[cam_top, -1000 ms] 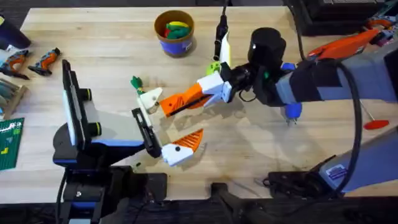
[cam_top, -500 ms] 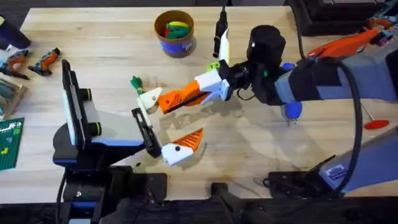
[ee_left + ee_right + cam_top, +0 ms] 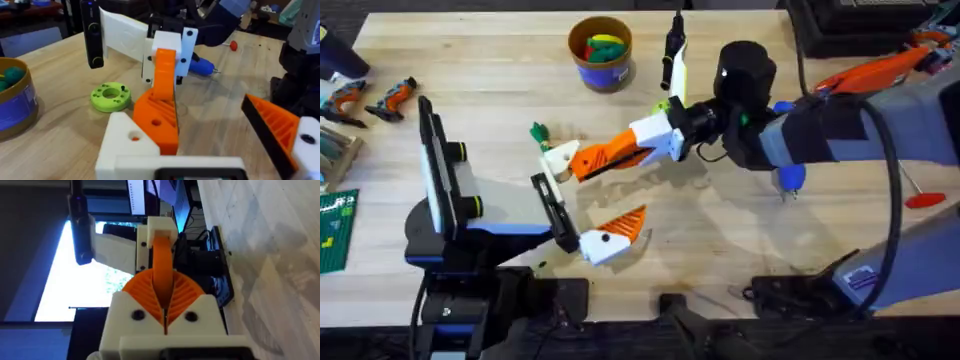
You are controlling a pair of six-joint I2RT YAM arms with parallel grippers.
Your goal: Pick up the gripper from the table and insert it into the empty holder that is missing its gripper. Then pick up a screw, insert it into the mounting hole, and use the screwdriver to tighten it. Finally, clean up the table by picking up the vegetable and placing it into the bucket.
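My right gripper [image 3: 625, 152] reaches left across the table, shut on the orange gripper [image 3: 586, 161]. The gripper's far end presses against the bare white holder [image 3: 560, 157], which is the far finger of my left gripper [image 3: 592, 195]. My left gripper stands open, and its near finger carries an orange tip [image 3: 625, 228]. In the left wrist view the ribbed orange gripper [image 3: 156, 115] lies against the holder [image 3: 127, 147]. The right wrist view has my pads [image 3: 142, 287] closed on the gripper [image 3: 162, 257]. The green vegetable [image 3: 538, 132] lies just beyond the holder. The blue screwdriver [image 3: 786, 177] lies under my right arm. The bucket [image 3: 601, 68] stands at the back.
A lime-green disc [image 3: 663, 106] lies behind my right gripper, and toy foods fill the bucket. A red-handled rod [image 3: 921, 198] sits at the right edge. Small orange tools [image 3: 390, 97] lie at the far left. Bare wood lies between the arms' bases.
My right gripper has moved a little left with the orange gripper, bringing its end up to the white holder. The left arm has not moved.
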